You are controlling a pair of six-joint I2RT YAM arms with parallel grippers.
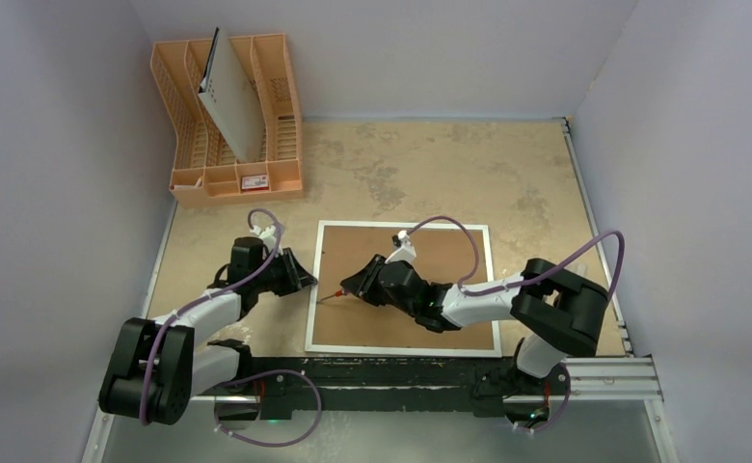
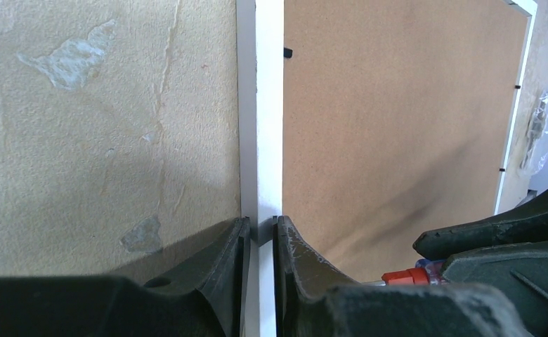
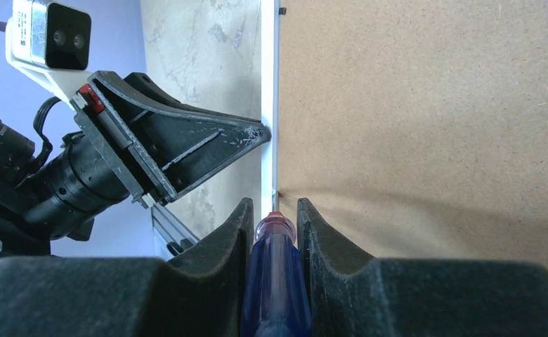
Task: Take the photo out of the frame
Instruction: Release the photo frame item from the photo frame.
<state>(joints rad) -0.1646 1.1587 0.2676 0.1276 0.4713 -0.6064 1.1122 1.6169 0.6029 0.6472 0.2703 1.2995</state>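
Observation:
The frame point(image 1: 454, 253) lies face down on the table, its brown fibreboard back up inside a narrow white border point(image 2: 270, 105). The photo is hidden under that back. My left gripper point(image 1: 309, 283) point(image 2: 261, 223) is shut on the frame's left white border, one finger on each side of it. From the right, my right gripper point(image 1: 348, 287) point(image 3: 275, 207) is shut on a screwdriver point(image 3: 276, 281) with a blue handle and red collar. The screwdriver's metal tip point(image 1: 329, 297) rests at the seam between the left border and the brown back point(image 3: 426, 105), close to the left gripper's fingers point(image 3: 187, 151).
An orange plastic rack point(image 1: 184, 145) stands at the back left with a grey-white holed board point(image 1: 229, 101) leaning in it. Small black tabs point(image 2: 287, 53) sit along the frame's inner edge. A clear plastic bag point(image 2: 542, 126) lies beyond the frame's far side. Walls close in on three sides.

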